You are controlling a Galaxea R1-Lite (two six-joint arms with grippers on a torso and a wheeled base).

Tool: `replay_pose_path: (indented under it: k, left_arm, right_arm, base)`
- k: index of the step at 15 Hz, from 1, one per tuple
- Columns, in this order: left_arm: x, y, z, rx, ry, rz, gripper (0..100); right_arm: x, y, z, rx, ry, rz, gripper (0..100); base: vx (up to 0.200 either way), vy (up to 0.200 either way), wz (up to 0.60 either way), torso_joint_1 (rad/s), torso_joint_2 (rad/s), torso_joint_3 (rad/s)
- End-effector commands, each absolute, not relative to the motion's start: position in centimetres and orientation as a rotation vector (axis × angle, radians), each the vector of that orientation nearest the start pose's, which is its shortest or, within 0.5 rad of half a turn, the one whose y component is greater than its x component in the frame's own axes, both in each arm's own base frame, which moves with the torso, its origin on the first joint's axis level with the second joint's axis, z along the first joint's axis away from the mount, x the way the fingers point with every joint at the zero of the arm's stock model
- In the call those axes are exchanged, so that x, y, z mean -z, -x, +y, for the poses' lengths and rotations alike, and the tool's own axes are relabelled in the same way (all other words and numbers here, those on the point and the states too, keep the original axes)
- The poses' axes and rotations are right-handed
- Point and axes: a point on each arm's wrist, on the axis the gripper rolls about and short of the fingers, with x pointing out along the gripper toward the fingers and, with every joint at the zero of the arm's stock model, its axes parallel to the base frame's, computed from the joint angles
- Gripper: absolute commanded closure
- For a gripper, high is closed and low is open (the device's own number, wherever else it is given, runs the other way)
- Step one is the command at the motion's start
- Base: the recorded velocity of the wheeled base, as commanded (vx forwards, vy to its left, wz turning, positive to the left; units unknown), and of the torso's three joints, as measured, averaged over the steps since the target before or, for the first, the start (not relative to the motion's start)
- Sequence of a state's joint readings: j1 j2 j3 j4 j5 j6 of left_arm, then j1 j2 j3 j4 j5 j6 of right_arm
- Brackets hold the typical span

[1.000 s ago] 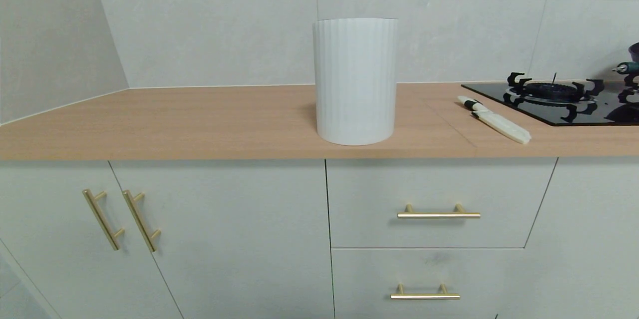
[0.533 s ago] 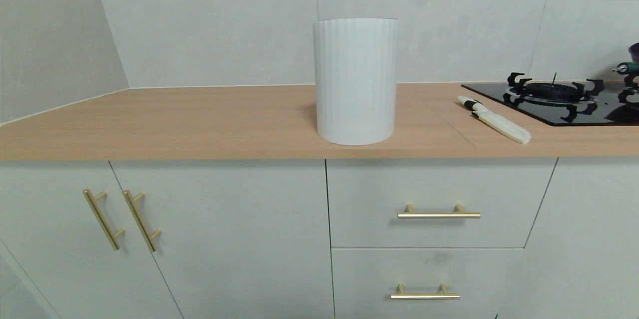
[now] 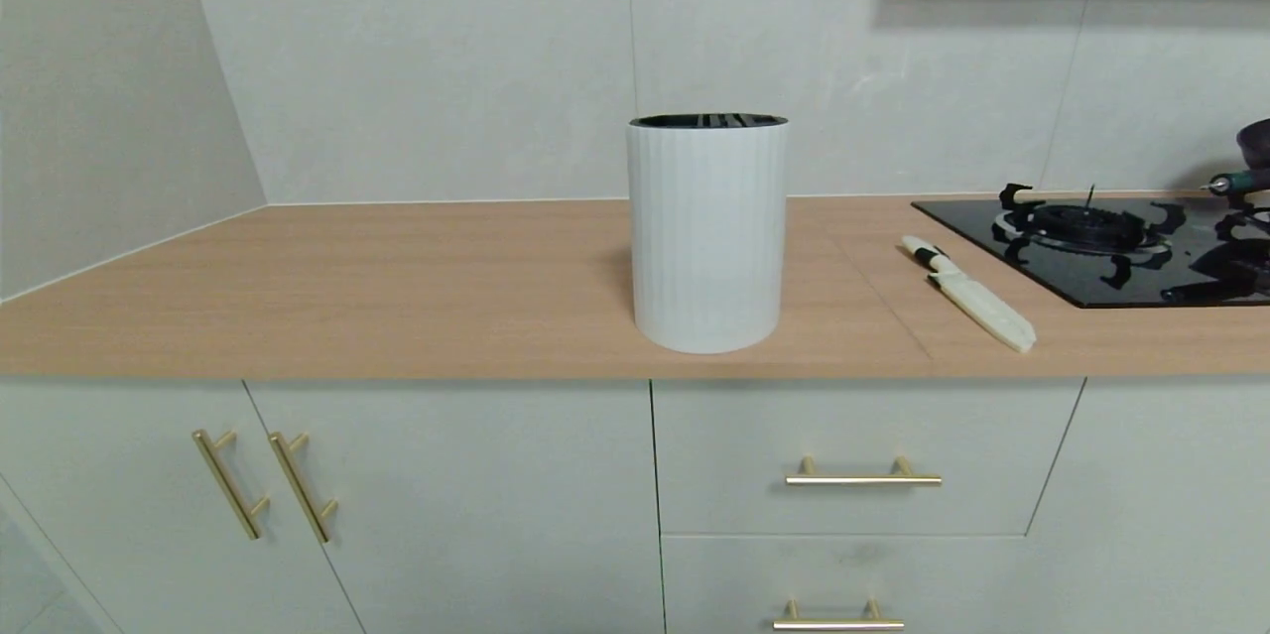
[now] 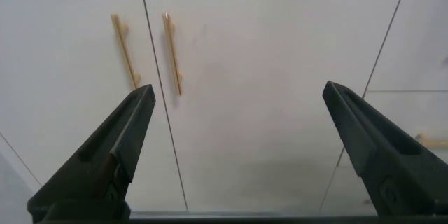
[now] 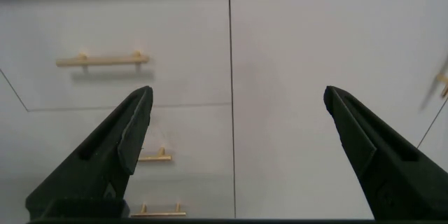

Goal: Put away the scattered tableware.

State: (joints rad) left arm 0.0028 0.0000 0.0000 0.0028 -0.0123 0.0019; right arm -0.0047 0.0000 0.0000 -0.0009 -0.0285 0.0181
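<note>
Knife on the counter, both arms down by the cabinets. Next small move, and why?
Probably lift the right gripper toward the knife. The knife lies flat on the counter, right of the white holder, so the right arm looks nearer. That gripper is open but faces the drawer fronts below counter height; the left gripper faces the cabinet doors.

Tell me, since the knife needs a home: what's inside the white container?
A black slotted insert shows at the top of the white container; anything deeper is hidden by its wall.
</note>
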Motion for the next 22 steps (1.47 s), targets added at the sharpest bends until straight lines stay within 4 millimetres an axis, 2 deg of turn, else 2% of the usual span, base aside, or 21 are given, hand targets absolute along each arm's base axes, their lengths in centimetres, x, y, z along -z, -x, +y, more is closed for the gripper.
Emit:
replay_pose_path:
  k: [1,22]
  left_arm:
    - [-7.52,2.28,-0.03,0.009,-0.002,0.003,0]
    - [-7.52,2.28,-0.03,0.009,-0.002,0.003,0]
  right_arm:
    - [-7.55,2.27,-0.05,0.032,-0.018,0.001,0]
    - [-7.57,2.27,-0.06,0.034,-0.018,0.0,0]
  base:
    - [0.0,0.0,0.0,0.173,-0.48,-0.286]
    - [0.0,0.0,0.0,0.223,-0.51,-0.288]
